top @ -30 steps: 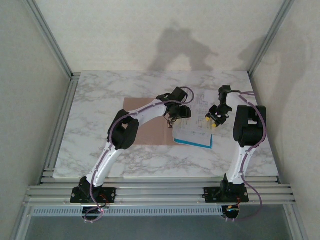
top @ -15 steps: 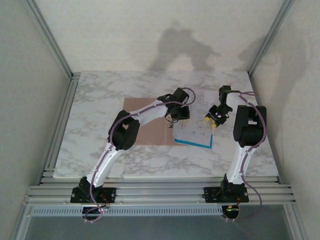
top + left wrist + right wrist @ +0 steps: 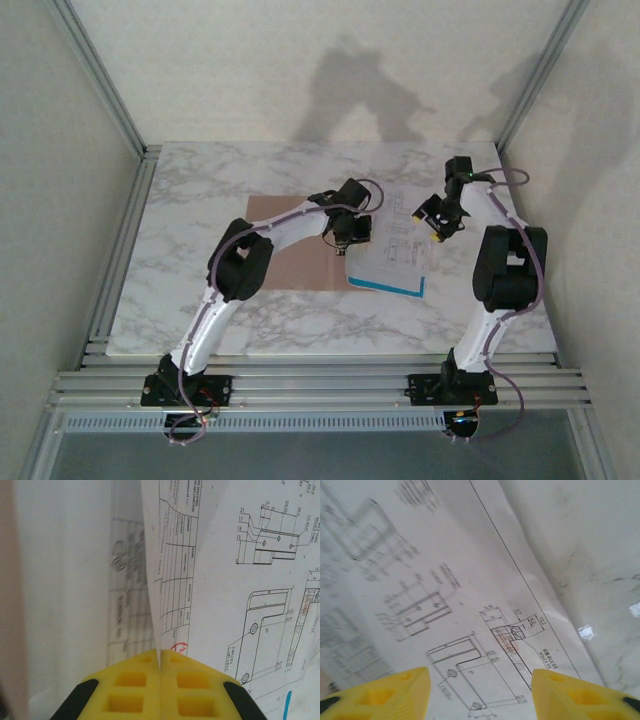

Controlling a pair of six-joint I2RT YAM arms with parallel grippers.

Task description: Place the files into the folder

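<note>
Item, counter: white marble slab with both arm bases at its 6 o'clock edge. Item, files: white sheets printed with engineering drawings, lying right of centre, their left edge overlapping the folder's right edge. A bright blue strip runs along the nearest edge of the stack. Item, folder: flat pinkish-brown card, at 9 o'clock of the files, partly under the left arm. Item, left claw: at the files' 9 o'clock edge. In the left wrist view its yellow fingers are pressed together, clamped on the raised edge of one sheet, with a paler sheet beneath at the left. Item, right claw: over the files' 3 o'clock edge. In the right wrist view its fingers stand wide apart above a drawing sheet; contact cannot be told; bare marble lies at 2 o'clock.
</note>
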